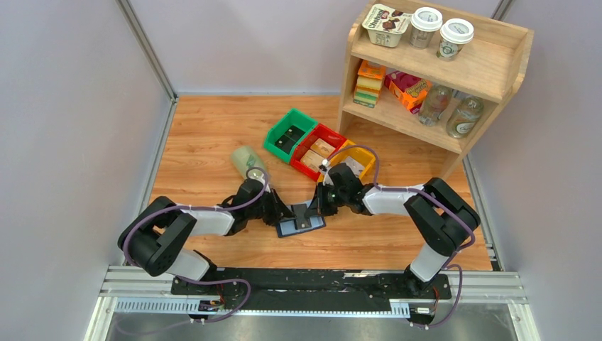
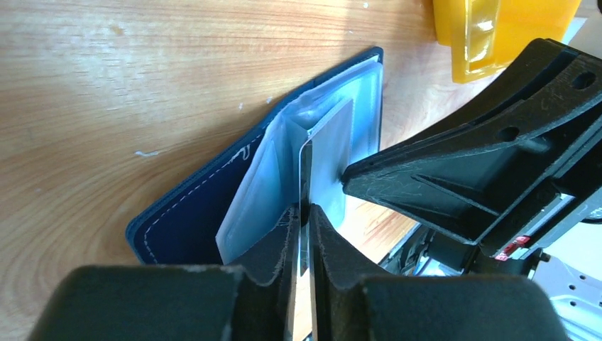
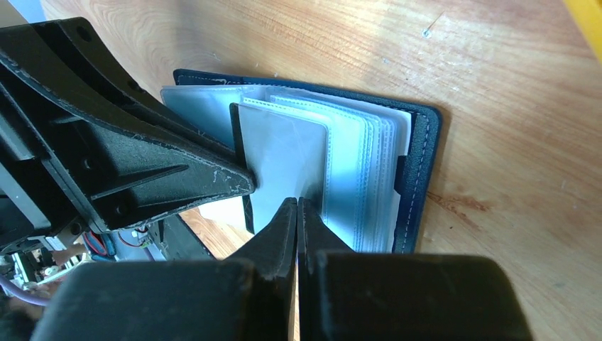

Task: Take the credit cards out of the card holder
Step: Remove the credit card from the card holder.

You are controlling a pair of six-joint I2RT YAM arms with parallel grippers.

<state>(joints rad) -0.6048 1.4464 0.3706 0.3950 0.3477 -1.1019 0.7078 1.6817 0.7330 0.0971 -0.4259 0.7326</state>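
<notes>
The navy card holder lies open on the wooden table between both grippers. Its navy cover and pale clear sleeves show in both wrist views. My left gripper is shut on the edge of a grey credit card, which stands partly out of a sleeve. The same card shows in the right wrist view with the left fingers on it. My right gripper is shut, its tips against the sleeve edge beside the card. I cannot tell whether it pinches anything.
Green, red and yellow bins stand just behind the holder. A pale green cup lies on its side at the back left. A wooden shelf with bottles and boxes stands at the back right.
</notes>
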